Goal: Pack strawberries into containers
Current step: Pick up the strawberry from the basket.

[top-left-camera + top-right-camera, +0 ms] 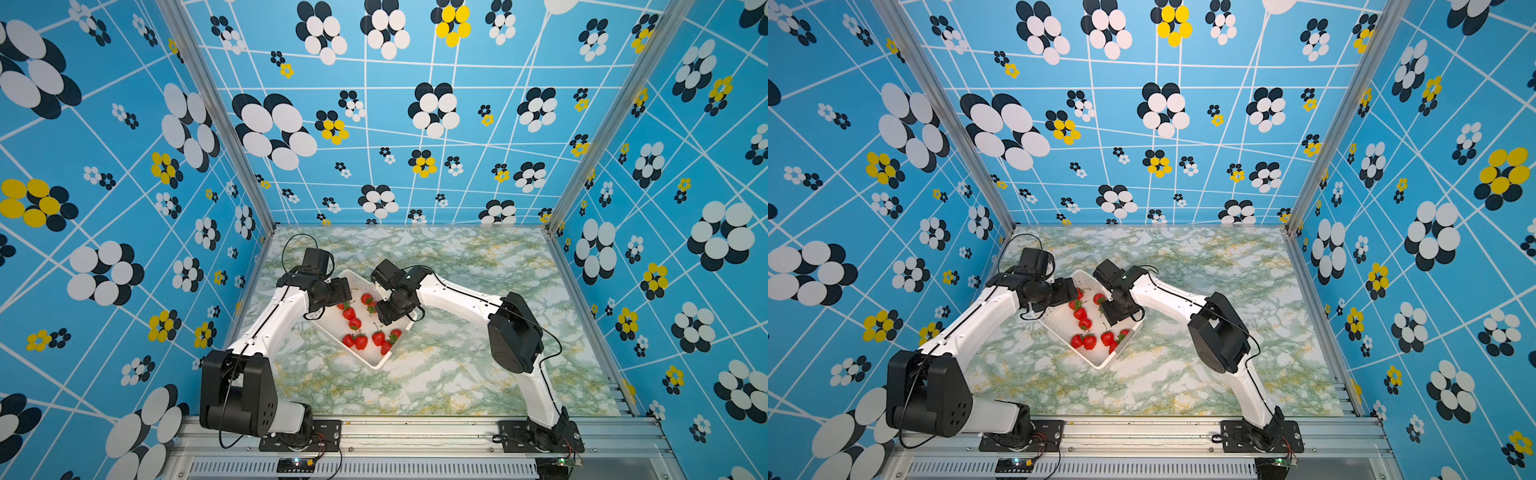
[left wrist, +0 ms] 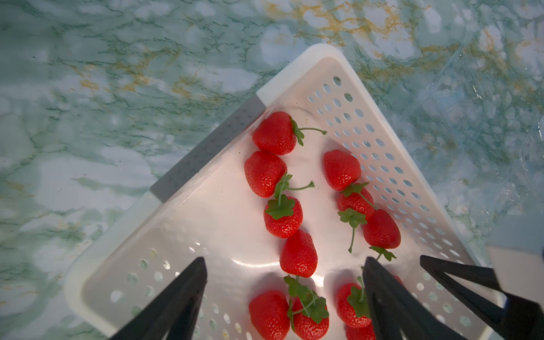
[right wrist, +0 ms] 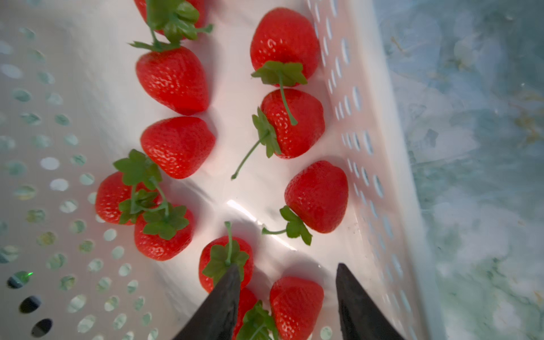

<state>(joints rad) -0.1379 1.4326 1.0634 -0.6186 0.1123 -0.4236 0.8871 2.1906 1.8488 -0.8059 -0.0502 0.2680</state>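
Observation:
Several red strawberries (image 1: 360,341) (image 1: 1089,341) lie loose in a white perforated basket (image 1: 375,366) (image 1: 1100,365) on the marble table. My left gripper (image 1: 343,301) (image 2: 285,260) hangs open over the basket's far-left end with strawberries (image 2: 298,253) below it, none held. My right gripper (image 1: 380,309) (image 3: 288,267) is low inside the basket. Its jaws straddle one strawberry (image 3: 295,303), with a gap showing on one side. A clear plastic container (image 2: 477,123) shows faintly beside the basket (image 2: 306,59) in the left wrist view.
The basket's perforated wall (image 3: 368,176) runs close beside my right gripper's outer finger. The right arm's black fingers (image 2: 459,279) reach into the left wrist view, near my left gripper. Patterned walls enclose the table (image 1: 457,374) on three sides.

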